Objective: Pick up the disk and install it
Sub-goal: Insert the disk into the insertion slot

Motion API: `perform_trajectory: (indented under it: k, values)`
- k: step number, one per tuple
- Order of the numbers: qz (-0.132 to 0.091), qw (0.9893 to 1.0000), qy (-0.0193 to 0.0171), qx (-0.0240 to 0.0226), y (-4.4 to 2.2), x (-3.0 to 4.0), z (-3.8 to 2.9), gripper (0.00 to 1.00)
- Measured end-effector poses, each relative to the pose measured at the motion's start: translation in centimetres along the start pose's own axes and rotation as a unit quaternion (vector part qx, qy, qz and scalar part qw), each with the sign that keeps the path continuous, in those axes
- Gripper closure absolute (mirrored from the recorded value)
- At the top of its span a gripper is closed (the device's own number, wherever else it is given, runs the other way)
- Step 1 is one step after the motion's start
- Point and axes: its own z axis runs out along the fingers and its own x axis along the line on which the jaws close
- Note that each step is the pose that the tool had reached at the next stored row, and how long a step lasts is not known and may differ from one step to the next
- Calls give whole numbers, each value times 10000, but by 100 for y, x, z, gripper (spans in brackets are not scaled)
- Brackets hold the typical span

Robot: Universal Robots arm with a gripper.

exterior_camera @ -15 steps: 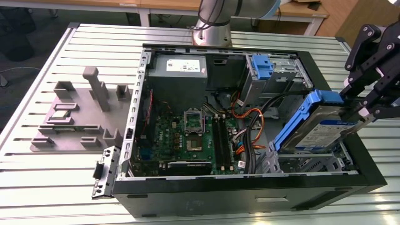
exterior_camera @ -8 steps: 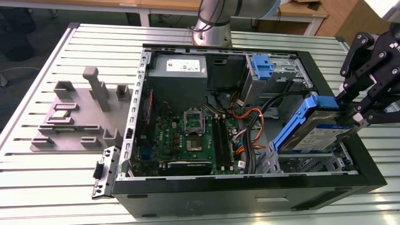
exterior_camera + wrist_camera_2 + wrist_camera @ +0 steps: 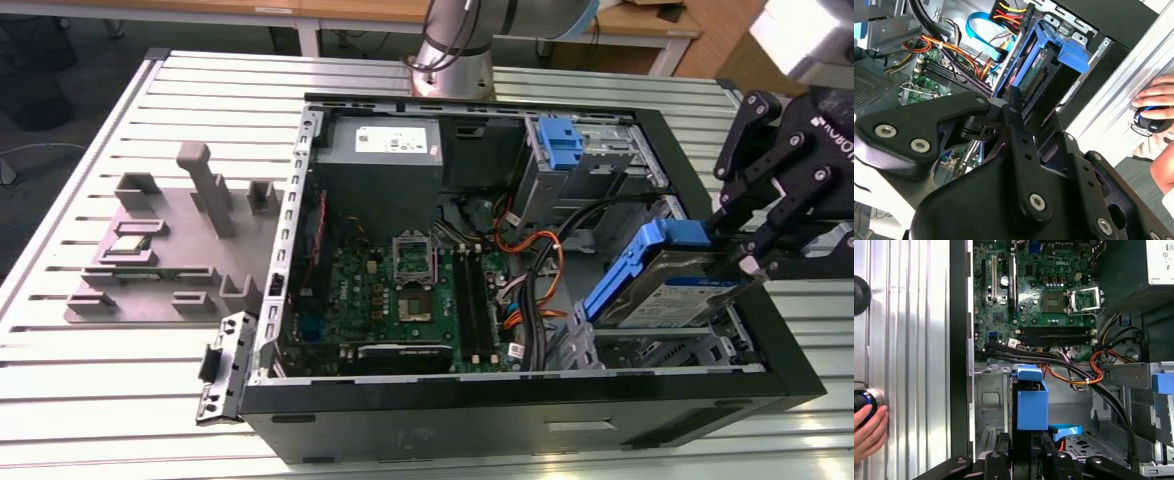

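Note:
The disk (image 3: 663,292), a silver drive in a blue plastic frame, hangs tilted over the drive bay at the open computer case's side, on the exterior view's right. My gripper (image 3: 738,258) is shut on its upper edge, one black finger on each side. In the first wrist view the disk (image 3: 1031,407) stands edge-on between my fingers (image 3: 995,460), above the metal bay (image 3: 989,400). Its blue frame (image 3: 1054,55) and connector edge show in the second wrist view, past my fingertip (image 3: 1013,97).
The case (image 3: 534,410) lies open on a slatted metal table (image 3: 120,380). Motherboard (image 3: 400,300), orange and black cables (image 3: 534,260) and a bare blue bracket (image 3: 558,140) sit inside. A grey fixture (image 3: 174,240) stands on the exterior view's left. A person's hand (image 3: 866,427) rests beside the case.

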Motion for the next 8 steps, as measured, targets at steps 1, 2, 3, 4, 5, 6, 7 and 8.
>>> perform_trajectory:
  k: [1,2,3,4,5,6,7,8]
  values:
    - [0,10000,0,0,-1,3,18,65]
    - [0,10000,0,0,-2,6,36,65]
    - [0,10000,0,0,-3,9,54,65]
    - [0,10000,0,0,-5,11,72,65]
    - [0,10000,0,0,-6,15,90,65]
    - [0,10000,0,0,-7,18,109,65]
    - [0,10000,0,0,-9,21,126,65]
    - [0,10000,1,0,-10,23,143,65]
